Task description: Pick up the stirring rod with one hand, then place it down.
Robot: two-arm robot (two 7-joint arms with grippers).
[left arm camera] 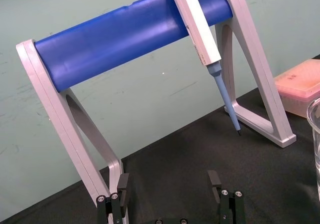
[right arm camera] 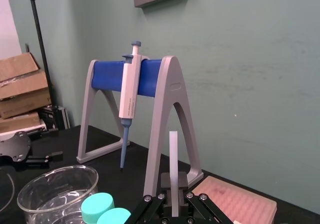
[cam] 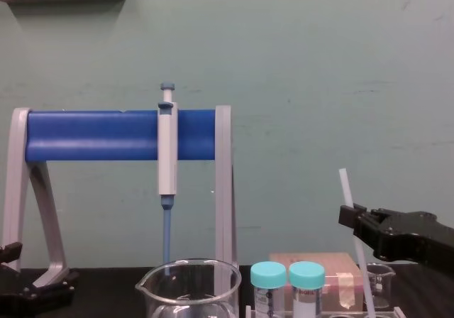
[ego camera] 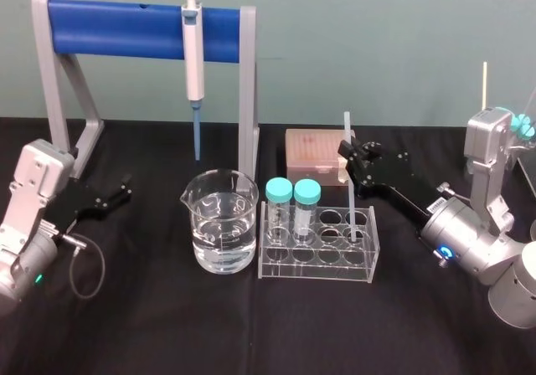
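The stirring rod (ego camera: 348,182) is a thin white translucent stick standing nearly upright. My right gripper (ego camera: 348,153) is shut on it a third of the way down from its top. The rod's lower end reaches into a right-hand hole of the clear tube rack (ego camera: 369,262); I cannot tell whether it touches the bottom. The right wrist view shows the rod (right arm camera: 173,159) rising between the closed right gripper (right arm camera: 174,186). From the chest, the rod (cam: 347,190) leans slightly and the right gripper (cam: 352,217) clamps it. My left gripper (ego camera: 124,189) rests open at the far left, its fingers (left arm camera: 122,189) wide apart.
A beaker of water (ego camera: 220,222) stands left of the rack. Two teal-capped tubes (ego camera: 279,192) sit in the rack's left holes. A pink tip box (ego camera: 314,151) lies behind the rack. A white-and-blue pipette (ego camera: 193,57) hangs on the grey stand's blue bar (ego camera: 117,28).
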